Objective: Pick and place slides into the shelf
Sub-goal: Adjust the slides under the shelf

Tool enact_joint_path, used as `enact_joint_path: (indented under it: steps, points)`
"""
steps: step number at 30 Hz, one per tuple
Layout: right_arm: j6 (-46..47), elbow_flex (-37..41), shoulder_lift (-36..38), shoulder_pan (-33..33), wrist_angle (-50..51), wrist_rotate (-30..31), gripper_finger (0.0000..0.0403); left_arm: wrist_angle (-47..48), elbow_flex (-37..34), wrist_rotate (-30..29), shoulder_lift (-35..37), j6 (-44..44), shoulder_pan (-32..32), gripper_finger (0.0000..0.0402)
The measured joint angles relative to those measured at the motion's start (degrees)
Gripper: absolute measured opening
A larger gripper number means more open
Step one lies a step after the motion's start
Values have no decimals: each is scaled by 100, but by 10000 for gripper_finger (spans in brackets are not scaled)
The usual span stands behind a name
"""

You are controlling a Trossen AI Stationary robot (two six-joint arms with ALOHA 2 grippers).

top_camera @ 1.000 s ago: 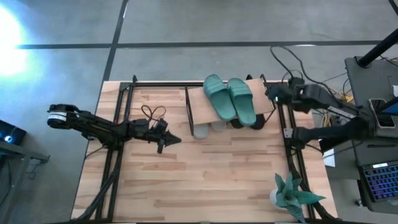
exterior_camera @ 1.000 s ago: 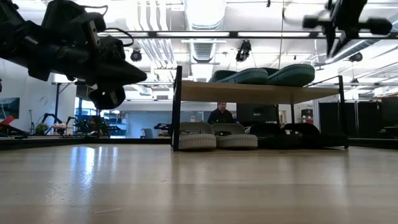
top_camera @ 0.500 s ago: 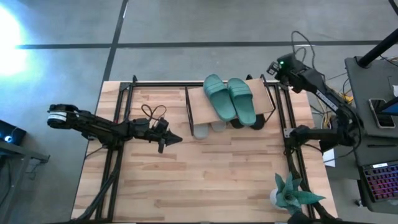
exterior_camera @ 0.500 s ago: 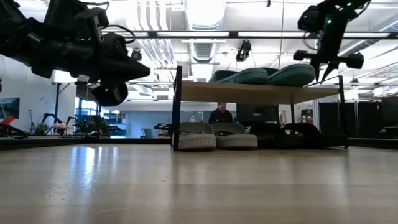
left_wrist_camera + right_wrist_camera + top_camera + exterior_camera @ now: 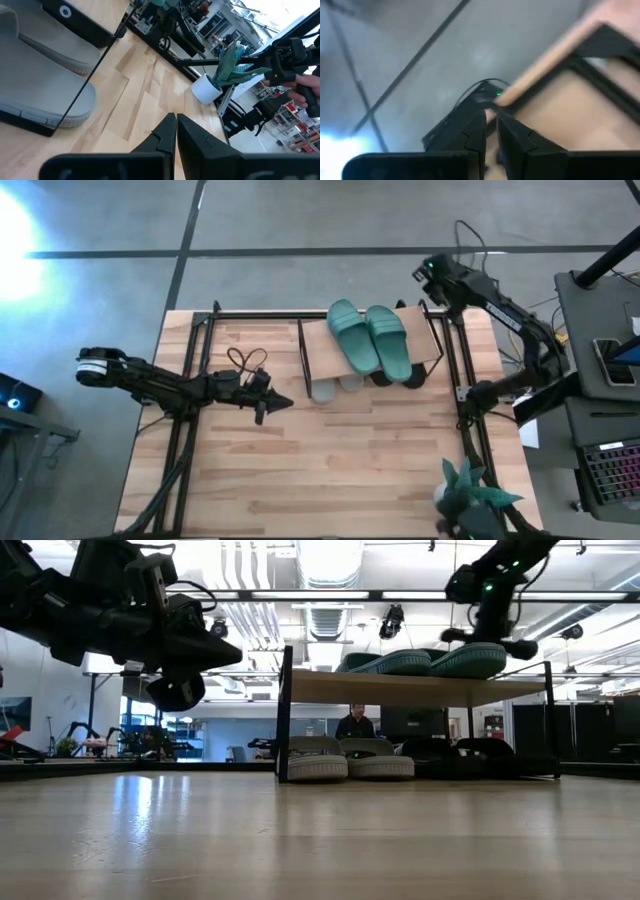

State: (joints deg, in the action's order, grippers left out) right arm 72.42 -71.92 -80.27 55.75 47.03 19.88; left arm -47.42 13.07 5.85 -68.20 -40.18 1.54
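Note:
The shelf (image 5: 426, 342) stands at the table's far middle, its plank top (image 5: 410, 688) on a thin black frame. The teal slides (image 5: 369, 338) lie side by side on the plank. The grey slides (image 5: 348, 762) and the black slides (image 5: 455, 752) rest on the table under it. In the left wrist view a grey slide (image 5: 42, 92) shows close by. My left gripper (image 5: 272, 406) hovers shut over the table, left of the shelf. My right gripper (image 5: 428, 276) is raised beyond the shelf's far right corner with its fingers (image 5: 476, 131) together, touching nothing.
A large black frame (image 5: 190, 380) rings the table. A potted plant (image 5: 468, 490) stands at the near right corner, and a cable loop (image 5: 245, 361) lies by my left arm. A laptop and stand sit off the right edge. A person (image 5: 355, 725) sits far behind the shelf.
My right arm has swung from the table's right edge toward the far edge and leftward, ending high beyond the shelf's far right corner. The slides and the shelf have stayed put.

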Motion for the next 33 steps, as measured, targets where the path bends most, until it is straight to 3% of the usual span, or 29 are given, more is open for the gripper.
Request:
enact_joint_path:
  steps: [8, 16, 33]
  points:
    - [-1080, -1348, -1208, 21, 300, -29, 38, -4, 8, 2, 0, -4, -4, 0]
    - [-1664, -2503, -2294, 78, 1837, -245, 38, -2, 8, -22, 0, 0, -4, 0]
    - [-2477, -2824, -2556, -6, 3065, -220, 38, 2, -34, -22, 0, 50, -4, 0]
